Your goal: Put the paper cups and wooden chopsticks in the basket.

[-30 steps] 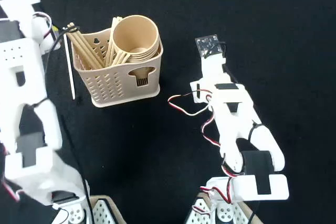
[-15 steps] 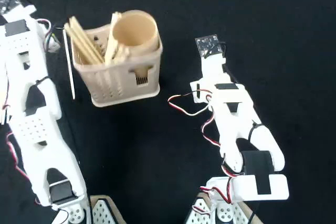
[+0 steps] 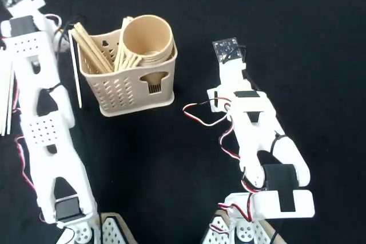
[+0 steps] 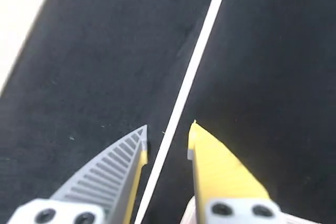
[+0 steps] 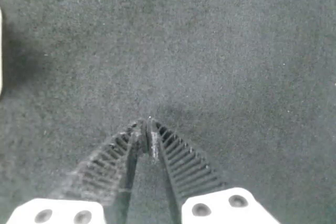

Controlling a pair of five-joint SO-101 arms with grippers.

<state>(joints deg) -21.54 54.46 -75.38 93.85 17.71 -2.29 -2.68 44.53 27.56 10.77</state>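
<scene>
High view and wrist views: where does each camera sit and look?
High view: fixed above, looking down on basket, left arm, right arm.
Left wrist view: on that arm, looking past the open left claw at a chopstick on black cloth.
Right wrist view: on that arm, looking past the shut right claw at the cloth.
All share the cloth.

A beige basket (image 3: 128, 87) stands on the black cloth (image 3: 309, 38) in the upper left of the frame. Stacked paper cups (image 3: 147, 35) sit upright in its right half. Wooden chopsticks (image 3: 94, 52) lean in its left half, their ends above the rim. A single pale stick (image 3: 76, 81) lies on the cloth just left of the basket. The left arm (image 3: 46, 135) stretches up the left edge. The right arm (image 3: 254, 124) lies right of centre, well apart from the basket.
</scene>
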